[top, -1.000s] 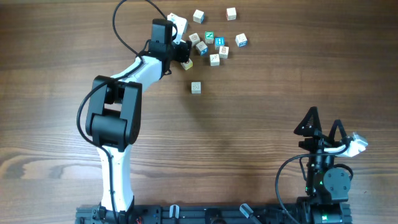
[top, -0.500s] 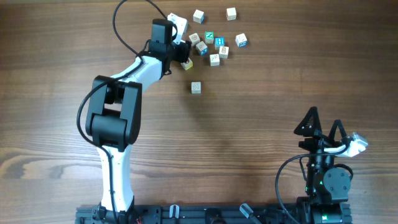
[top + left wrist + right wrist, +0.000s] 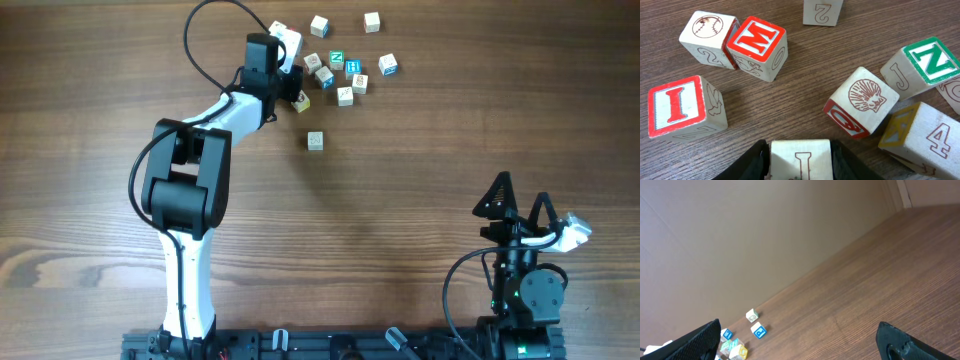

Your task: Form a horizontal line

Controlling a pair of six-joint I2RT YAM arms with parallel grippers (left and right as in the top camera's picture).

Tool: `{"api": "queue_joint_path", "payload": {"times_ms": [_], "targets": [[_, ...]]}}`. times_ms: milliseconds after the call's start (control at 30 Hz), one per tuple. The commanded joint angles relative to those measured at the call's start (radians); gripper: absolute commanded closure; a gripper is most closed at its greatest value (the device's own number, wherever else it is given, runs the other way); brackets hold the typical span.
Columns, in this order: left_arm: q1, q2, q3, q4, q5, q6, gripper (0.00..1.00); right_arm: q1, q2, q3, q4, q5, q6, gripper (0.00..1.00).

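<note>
Wood-grain table (image 3: 450, 120) carries everything, and no horizontal line stands on it yet. Over it the left arm (image 3: 185, 190) stretches to the far cluster of letter cubes (image 3: 340, 70), while the right gripper (image 3: 520, 195) sits near the front edge, fingers spread around nothing. 1 lone cube (image 3: 315, 141) lies apart, nearer the middle. At the cluster the left gripper (image 3: 800, 165) pinches a pale cube marked I (image 3: 800, 150). This looks like the pick for the 2nd piece; next it likely needs lifting clear of its neighbours and setting flush beside the lone cube
</note>
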Motion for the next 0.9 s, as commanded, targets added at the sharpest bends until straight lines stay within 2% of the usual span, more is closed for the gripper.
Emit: {"api": "queue_joint_path", "payload": {"times_ms": [0, 233, 600, 633, 700, 833, 867], "targets": [[0.002, 0.014, 0.014, 0.000, 0.015, 0.004, 0.59, -0.004, -0.012, -0.001, 0.005, -0.008, -0.014, 0.00], [0.002, -0.061, 0.014, -0.020, 0.014, 0.004, 0.58, -0.004, -0.012, -0.001, 0.005, -0.008, -0.014, 0.00], [-0.003, -0.284, 0.014, -0.117, 0.015, -0.004, 0.58, -0.004, -0.012, -0.001, 0.005, -0.008, -0.014, 0.00], [-0.003, -0.288, 0.014, -0.121, 0.015, -0.008, 0.56, -0.004, -0.012, -0.001, 0.005, -0.008, -0.014, 0.00], [-0.002, -0.283, 0.014, -0.127, 0.008, -0.022, 0.43, -0.004, -0.012, -0.001, 0.005, -0.008, -0.014, 0.00], [0.000, -0.243, 0.012, -0.169, 0.008, -0.021, 0.28, -0.004, -0.012, -0.001, 0.005, -0.008, -0.014, 0.00], [0.000, -0.228, 0.012, -0.166, 0.008, -0.020, 0.19, -0.004, -0.012, -0.001, 0.005, -0.008, -0.014, 0.00]]}}
